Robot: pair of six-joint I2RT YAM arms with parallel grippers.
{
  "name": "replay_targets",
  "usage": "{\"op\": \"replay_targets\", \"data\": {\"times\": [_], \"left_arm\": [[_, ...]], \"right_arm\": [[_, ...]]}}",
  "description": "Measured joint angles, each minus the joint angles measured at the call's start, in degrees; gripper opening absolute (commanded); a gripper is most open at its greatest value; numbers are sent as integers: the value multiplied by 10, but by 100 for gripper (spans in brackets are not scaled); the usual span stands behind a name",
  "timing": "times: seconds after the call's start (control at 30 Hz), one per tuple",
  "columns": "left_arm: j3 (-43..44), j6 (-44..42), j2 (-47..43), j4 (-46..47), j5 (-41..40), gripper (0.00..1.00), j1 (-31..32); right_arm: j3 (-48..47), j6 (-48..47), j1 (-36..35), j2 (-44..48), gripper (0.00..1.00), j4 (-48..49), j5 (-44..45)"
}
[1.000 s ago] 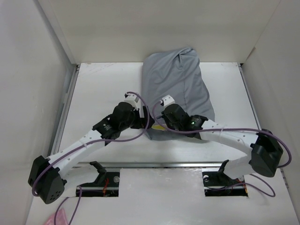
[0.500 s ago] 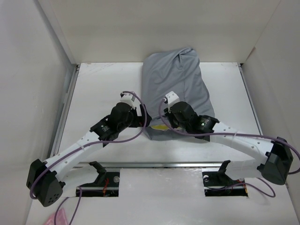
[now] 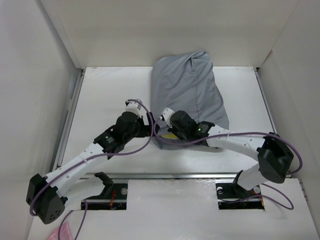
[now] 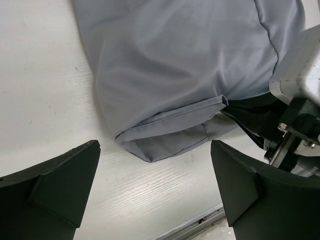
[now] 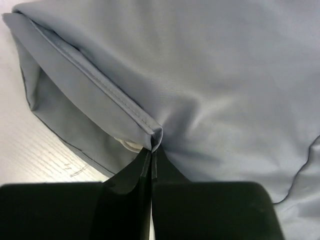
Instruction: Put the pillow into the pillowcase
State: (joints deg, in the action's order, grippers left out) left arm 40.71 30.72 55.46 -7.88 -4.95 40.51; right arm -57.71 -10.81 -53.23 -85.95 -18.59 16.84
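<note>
The grey pillowcase [image 3: 185, 90] lies in the middle of the table, bulging, with its open end toward me. A bit of the pillow's yellow edge [image 3: 171, 135] shows at the opening, and a cream sliver [image 5: 131, 145] sits under the hem. My right gripper [image 3: 167, 129] is shut on the upper hem of the pillowcase [image 5: 210, 65], its closed tips [image 5: 151, 150] pinching the fold. My left gripper [image 3: 150, 125] is open and empty just left of the near corner of the pillowcase [image 4: 180, 65]; the midpoint of its fingers [image 4: 155, 200] hangs over bare table.
White walls enclose the table [image 3: 110, 95] on the left, back and right. A metal rail [image 3: 190, 175] runs along the near edge. The right gripper's body [image 4: 297, 115] shows at the right of the left wrist view.
My right gripper has closed on the hem. My left gripper has shifted slightly left and stays open.
</note>
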Motion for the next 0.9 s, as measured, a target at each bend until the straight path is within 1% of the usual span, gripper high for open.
{"op": "replay_targets", "data": {"times": [0.17, 0.3, 0.33, 0.4, 0.43, 0.47, 0.5, 0.57, 0.6, 0.67, 0.7, 0.73, 0.77, 0.83, 0.9], "left_arm": [[0, 2, -4, 0, -12, 92, 0], [0, 2, -5, 1, -17, 93, 0], [0, 2, -3, 2, -17, 96, 0], [0, 2, 4, 6, -19, 98, -1], [1, 2, 10, 8, -21, 98, -1], [1, 2, 18, 7, -23, 98, -2], [2, 2, 25, 7, -25, 100, -5], [4, 2, 37, 5, -28, 100, -10], [7, 2, 42, 3, -29, 100, -16], [12, 5, 49, -1, -33, 100, -32], [16, 7, 52, -4, -33, 100, -39], [19, 9, 53, -8, -35, 100, -46], [23, 12, 53, -12, -35, 100, -52], [27, 18, 53, -19, -36, 100, -57], [27, 26, 48, -27, -30, 100, -57]], "right_arm": [[-7, 21, -5, 28, 0, -21, -42], [-7, 57, -34, 100, 0, -77, -79], [-6, 68, -40, 121, 3, -86, -103], [4, 88, -45, 159, 3, -90, -152], [17, 99, -45, 176, 8, -81, -182], [36, 109, -45, 188, 24, -66, -216], [55, 119, -45, 191, 29, -50, -253], [87, 132, -54, 169, 38, -16, -333], [98, 132, -64, 140, 39, 0, -363], [101, 121, -88, 70, 39, 11, -400], [95, 112, -97, 31, 41, 7, -416], [87, 99, -103, -2, 44, 0, -431], [79, 86, -109, -26, 48, -9, -444], [61, 66, -113, -39, 60, -30, -458], [36, 55, -113, -16, 77, -44, -453]]}}
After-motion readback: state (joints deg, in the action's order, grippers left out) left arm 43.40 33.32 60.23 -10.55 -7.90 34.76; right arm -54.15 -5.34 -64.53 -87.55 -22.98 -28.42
